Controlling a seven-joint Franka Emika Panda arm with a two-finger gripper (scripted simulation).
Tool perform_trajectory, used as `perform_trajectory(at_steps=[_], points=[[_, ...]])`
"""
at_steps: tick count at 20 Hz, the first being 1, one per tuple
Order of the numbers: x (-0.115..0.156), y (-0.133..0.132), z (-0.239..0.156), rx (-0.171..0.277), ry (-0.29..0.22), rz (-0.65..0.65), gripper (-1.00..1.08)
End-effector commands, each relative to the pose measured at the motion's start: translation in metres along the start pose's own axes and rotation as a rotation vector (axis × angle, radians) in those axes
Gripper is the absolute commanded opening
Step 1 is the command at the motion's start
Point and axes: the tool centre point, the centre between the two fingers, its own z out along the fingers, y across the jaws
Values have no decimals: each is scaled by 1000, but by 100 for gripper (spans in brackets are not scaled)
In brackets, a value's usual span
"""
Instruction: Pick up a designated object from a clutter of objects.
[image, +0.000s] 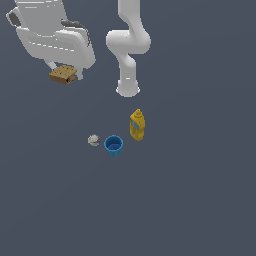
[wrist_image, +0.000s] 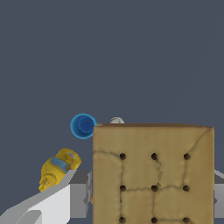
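Note:
The tan cracker-like slab (image: 62, 75) with dark dots on its face hangs in my gripper (image: 65, 74), raised high at the exterior view's upper left. In the wrist view the slab (wrist_image: 153, 175) fills the foreground between the grey fingers (wrist_image: 78, 199), which are shut on its edges. The rest of the clutter lies on the floor: a yellow mustard bottle (image: 137, 125), a small blue cup (image: 113, 145) and a small grey-white ball (image: 93, 140). The wrist view shows the bottle (wrist_image: 59, 168), the cup (wrist_image: 83, 126) and the ball (wrist_image: 116, 120), partly hidden behind the slab.
The arm's white base (image: 128, 85) stands behind the bottle in the exterior view. The floor (image: 190, 190) is a plain dark grey surface.

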Motion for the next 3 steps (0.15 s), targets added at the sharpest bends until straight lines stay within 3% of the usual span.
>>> perform_trajectory(at_steps=[1,3], points=[[-2,0,-5,0,0,0,-100],[-3,0,-6,0,0,0,-100]])
